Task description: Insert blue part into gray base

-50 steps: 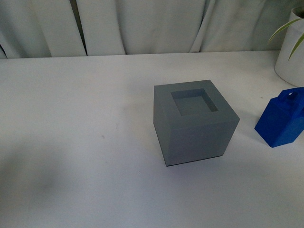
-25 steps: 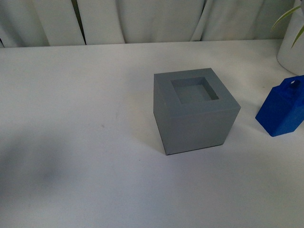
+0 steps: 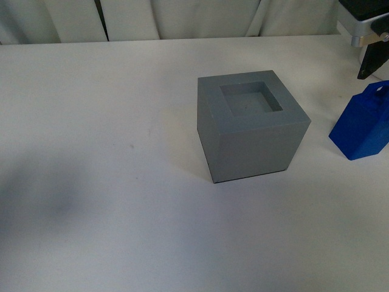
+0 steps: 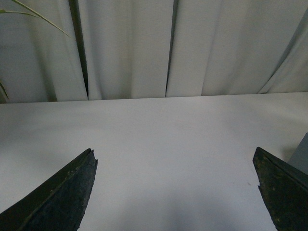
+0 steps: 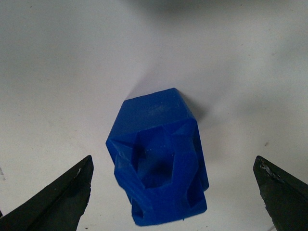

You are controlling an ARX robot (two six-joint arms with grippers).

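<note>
The gray base (image 3: 252, 125) stands on the white table, its square recess facing up and empty. The blue part (image 3: 364, 125) stands upright on the table to the right of it, apart from it, at the frame's right edge. My right gripper (image 3: 374, 64) hangs just above and behind the blue part, partly cut off. In the right wrist view the blue part (image 5: 159, 163) lies between the wide-open fingers (image 5: 62, 197) of the gripper (image 5: 173, 159), untouched. My left gripper (image 4: 174, 151) is open and empty over bare table, with a corner of the gray base (image 4: 302, 154) beside it.
White curtains (image 3: 182, 18) hang behind the table's far edge. A plant leaf (image 4: 29, 12) shows in the left wrist view. The white table (image 3: 109, 182) spreads left of and in front of the gray base.
My right gripper has come into the front view at the top right, above the blue part. The view has tilted down a little, and the white plant pot is now mostly hidden behind the gripper.
</note>
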